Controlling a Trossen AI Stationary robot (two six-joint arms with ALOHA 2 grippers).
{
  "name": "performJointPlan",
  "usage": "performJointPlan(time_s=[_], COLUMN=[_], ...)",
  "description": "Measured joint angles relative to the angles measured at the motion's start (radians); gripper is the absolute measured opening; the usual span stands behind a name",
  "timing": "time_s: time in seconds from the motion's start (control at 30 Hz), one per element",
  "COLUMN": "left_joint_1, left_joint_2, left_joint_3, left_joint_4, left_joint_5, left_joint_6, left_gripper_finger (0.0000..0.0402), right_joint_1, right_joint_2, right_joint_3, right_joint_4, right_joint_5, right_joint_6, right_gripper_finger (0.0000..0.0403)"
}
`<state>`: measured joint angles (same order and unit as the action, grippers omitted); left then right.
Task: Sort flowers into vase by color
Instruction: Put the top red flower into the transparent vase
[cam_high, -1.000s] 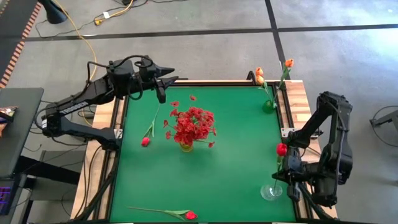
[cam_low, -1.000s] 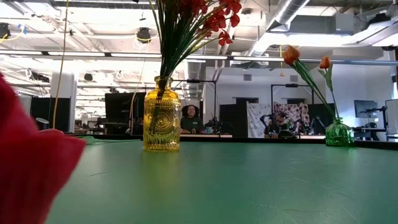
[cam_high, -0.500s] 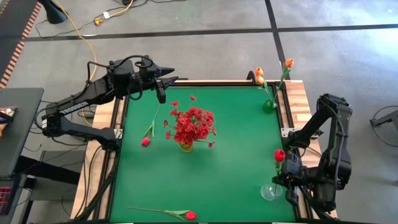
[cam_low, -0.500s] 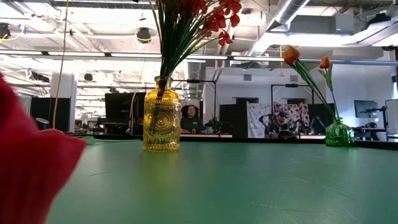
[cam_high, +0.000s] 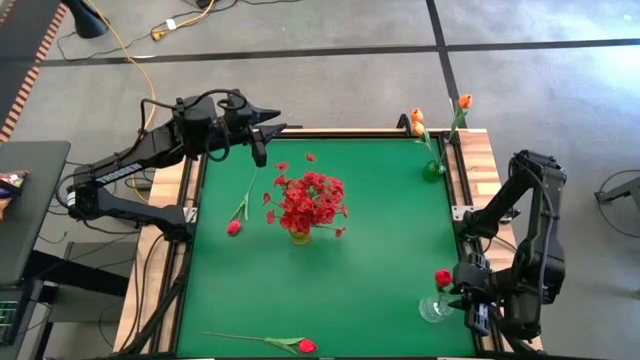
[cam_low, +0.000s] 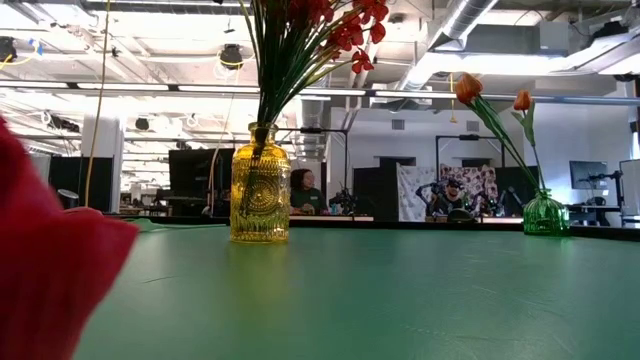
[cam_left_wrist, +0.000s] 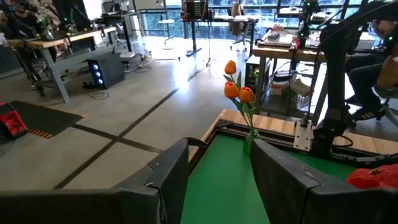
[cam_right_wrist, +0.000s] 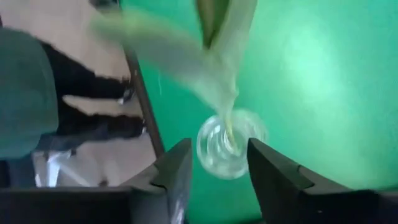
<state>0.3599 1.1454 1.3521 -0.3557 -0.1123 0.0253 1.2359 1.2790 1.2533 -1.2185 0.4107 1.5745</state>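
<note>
A red-pink tulip (cam_high: 442, 278) stands with its stem in a clear glass vase (cam_high: 435, 308) at the table's near right; in the right wrist view its blurred stem and leaves (cam_right_wrist: 217, 68) run down into the vase's mouth (cam_right_wrist: 227, 149). My right gripper (cam_right_wrist: 217, 180) hovers open just above the vase, touching neither. My left gripper (cam_high: 262, 135) waits open at the far left edge. Bushy red sprigs (cam_high: 312, 200) fill a yellow vase (cam_low: 260, 195). Orange tulips (cam_high: 417, 120) stand in a green vase (cam_high: 432, 170). Two red tulips lie flat on the green mat: one at left (cam_high: 233, 228), one at the near edge (cam_high: 306, 346).
The green mat (cam_high: 370, 250) has bare room between the yellow vase and the clear vase. A wooden rim (cam_high: 485, 160) borders it on the right. A red blur (cam_low: 45, 260) fills the low view's left, close to the camera. People sit in the room behind (cam_low: 300, 185).
The red-pink tulip has dropped stem first deeper into the clear vase, its bud now lower and close above the vase's mouth. My right gripper has let it go and stays beside the vase. My left arm has kept still.
</note>
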Motion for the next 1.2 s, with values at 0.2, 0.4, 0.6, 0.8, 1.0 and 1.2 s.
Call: performJointPlan(time_s=[0.2, 0.4, 0.6, 0.8, 1.0, 1.2], left_joint_1=[0.0, 0.024, 0.111, 0.25, 0.326, 0.343], left_joint_2=[0.0, 0.0, 0.0, 0.028, 0.139, 0.294], left_joint_3=[0.0, 0.0, 0.0, 0.001, 0.001, 0.001], left_joint_4=[-0.044, -0.161, -0.27, -0.452, -0.637, -0.721], left_joint_5=[0.0, -0.008, -0.056, -0.008, -0.007, -0.015], left_joint_6=[0.015, -0.013, -0.104, -0.23, -0.261, -0.194], left_gripper_finger=[0.0161, 0.0161, 0.0151, 0.014, 0.014, 0.0149], right_joint_1=[-0.001, -0.001, -0.001, -0.013, -0.064, -0.138], right_joint_2=[-0.053, -0.132, -0.223, -0.304, -0.366, -0.402], right_joint_3=[0.0, 0.0, 0.0, 0.0, 0.0, 0.0], right_joint_4=[0.0, 0.0, 0.0, -0.017, -0.031, -0.031], right_joint_5=[-0.137, -0.172, -0.159, -0.056, 0.014, 0.089], right_joint_6=[0.061, 0.136, 0.198, 0.202, 0.132, -0.021], right_gripper_finger=[0.0215, 0.0216, 0.0204, 0.0192, 0.0187, 0.0187])
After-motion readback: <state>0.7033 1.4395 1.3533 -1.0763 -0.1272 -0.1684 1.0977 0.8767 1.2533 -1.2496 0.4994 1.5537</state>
